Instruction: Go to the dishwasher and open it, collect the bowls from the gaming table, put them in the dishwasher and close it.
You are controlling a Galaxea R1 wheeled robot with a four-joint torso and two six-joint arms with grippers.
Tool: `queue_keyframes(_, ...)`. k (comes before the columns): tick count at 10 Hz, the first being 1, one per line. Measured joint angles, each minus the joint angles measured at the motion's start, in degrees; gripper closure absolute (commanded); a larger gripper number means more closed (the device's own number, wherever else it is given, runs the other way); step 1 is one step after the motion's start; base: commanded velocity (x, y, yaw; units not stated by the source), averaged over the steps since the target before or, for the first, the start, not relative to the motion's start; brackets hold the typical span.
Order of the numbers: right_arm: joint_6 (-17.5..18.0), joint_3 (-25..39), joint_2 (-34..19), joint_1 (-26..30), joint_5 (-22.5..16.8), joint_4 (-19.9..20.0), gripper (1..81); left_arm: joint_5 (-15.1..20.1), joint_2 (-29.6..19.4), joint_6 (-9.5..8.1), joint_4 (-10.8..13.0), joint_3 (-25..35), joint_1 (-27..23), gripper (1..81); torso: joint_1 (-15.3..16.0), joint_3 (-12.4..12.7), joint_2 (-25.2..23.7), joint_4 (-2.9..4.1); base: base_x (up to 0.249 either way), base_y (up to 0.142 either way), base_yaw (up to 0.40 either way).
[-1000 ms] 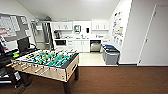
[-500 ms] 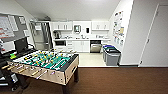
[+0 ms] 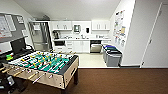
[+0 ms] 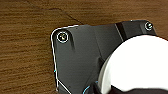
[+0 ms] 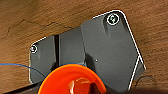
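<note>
Dishwasher [image 3: 96,47] stands partly open in the far kitchen cabinets, steel front facing the room. Two grey bins [image 3: 112,56] sit near its right. The gaming table [image 3: 42,67] lies near left, long axis running left-far. An orange bowl [image 5: 71,79] and a white bowl [image 4: 136,66] show at the wrists; whether either gripper is spread or pinching I cannot tell.

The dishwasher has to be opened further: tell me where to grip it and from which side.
Grip the horizontal bar near the top of the dishwasher front, coming straight from the front. The steel panel is tilted out from the white cabinets, and the bar is likely its hold, though blurred from here. Grey bins stand to its right; keep left of them.
</note>
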Motion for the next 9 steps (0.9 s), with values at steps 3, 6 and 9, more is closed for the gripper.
queue_keyframes(3, 0.0, 0.02, 0.2, -0.01, -0.02, -0.05, 81.1, 0.09, -0.11, 0.0, 0.0, -0.05, 0.11, 81.1, 0.02, -0.02, 0.0, 0.0, 0.163, -0.066, 0.0)
queue_keyframes(6, -0.01, -0.56, 0.29, -0.06, -0.02, -0.06, 81.1, -0.09, 0.09, 0.0, 0.02, 0.0, 0.15, 81.1, 0.02, 0.0, 0.0, 0.0, 0.163, -0.068, 0.0)
queue_keyframes(9, 0.0, -1.85, 1.01, -0.06, -0.02, -0.16, 81.1, -0.11, 0.04, 0.02, 0.0, 0.0, 0.12, 81.1, 0.02, -0.02, 0.0, 0.0, 0.162, -0.068, 0.0)
